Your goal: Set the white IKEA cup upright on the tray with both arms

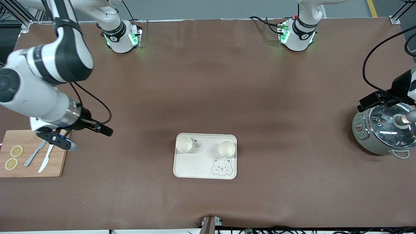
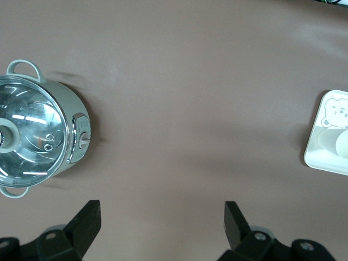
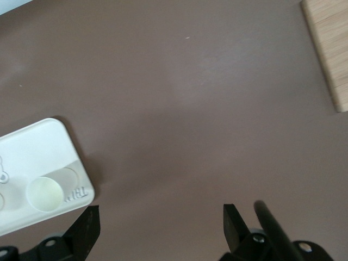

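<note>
The cream tray (image 1: 198, 165) with the bear face lies in the middle of the table, toward the front camera. Two white cups stand upright on it, mouths up: one (image 1: 184, 144) at the corner toward the right arm's end, the other (image 1: 227, 148) at the corner toward the left arm's end. My right gripper (image 1: 61, 139) hangs open between the cutting board and the tray; in its wrist view (image 3: 160, 223) it is empty above bare table, with the tray (image 3: 38, 147) and a cup (image 3: 44, 194) off to one side. My left gripper (image 2: 162, 217) is open and empty over bare table beside the pot.
A wooden cutting board (image 1: 32, 169) with two lemon slices (image 1: 16, 151), and two knives (image 1: 34, 154) lies at the right arm's end. A grey-green pot (image 1: 373, 136) with a glass lid stands at the left arm's end, and shows in the left wrist view (image 2: 41, 136).
</note>
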Robot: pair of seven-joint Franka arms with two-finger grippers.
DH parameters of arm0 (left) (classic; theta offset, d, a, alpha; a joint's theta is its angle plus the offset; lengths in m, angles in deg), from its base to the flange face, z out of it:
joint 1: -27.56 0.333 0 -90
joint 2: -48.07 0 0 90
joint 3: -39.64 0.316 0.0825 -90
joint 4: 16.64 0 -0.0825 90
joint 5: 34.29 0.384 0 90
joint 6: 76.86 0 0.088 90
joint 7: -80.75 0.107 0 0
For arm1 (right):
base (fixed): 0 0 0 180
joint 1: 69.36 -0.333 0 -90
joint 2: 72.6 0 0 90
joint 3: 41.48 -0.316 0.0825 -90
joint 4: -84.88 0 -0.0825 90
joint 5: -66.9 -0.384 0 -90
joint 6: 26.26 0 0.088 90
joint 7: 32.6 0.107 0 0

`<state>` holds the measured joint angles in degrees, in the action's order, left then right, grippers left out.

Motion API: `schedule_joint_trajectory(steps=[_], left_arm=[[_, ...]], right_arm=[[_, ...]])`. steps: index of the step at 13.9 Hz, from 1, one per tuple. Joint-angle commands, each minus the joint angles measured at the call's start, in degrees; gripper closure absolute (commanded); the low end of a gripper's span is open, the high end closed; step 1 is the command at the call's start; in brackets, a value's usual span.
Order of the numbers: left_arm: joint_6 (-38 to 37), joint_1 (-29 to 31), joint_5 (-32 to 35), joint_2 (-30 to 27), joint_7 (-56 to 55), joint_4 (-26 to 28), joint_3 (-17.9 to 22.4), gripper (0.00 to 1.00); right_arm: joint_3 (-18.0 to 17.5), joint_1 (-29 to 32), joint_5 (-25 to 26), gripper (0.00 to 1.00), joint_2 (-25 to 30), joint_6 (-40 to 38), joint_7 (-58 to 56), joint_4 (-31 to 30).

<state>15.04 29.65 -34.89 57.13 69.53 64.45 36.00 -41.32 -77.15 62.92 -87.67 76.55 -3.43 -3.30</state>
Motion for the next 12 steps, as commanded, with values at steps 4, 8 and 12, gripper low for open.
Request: schedule_joint_trajectory(steps=[4, 8, 12], left_arm=[[-1.4, 0.4, 0.7, -2.7, 1.5, 1.0, -0.8, 0.00], [-7.4, 0.3, 0.7, -5.0, 3.2, 1.0, -0.8, 0.00], [-7.5, -0.2, 0.5, -5.8, 2.4, 1.0, -1.5, 0.00]], right_arm=[[-1.0, 9.9, 0.5, 0.00, 9.4, -5.8, -19.2, -5.3], [-1.0, 14.2, 0.9, 0.00, 12.9, -9.0, -33.7, -5.2], [-1.5, 13.4, 2.8, 0.00, 18.3, -12.5, -35.6, -5.2]])
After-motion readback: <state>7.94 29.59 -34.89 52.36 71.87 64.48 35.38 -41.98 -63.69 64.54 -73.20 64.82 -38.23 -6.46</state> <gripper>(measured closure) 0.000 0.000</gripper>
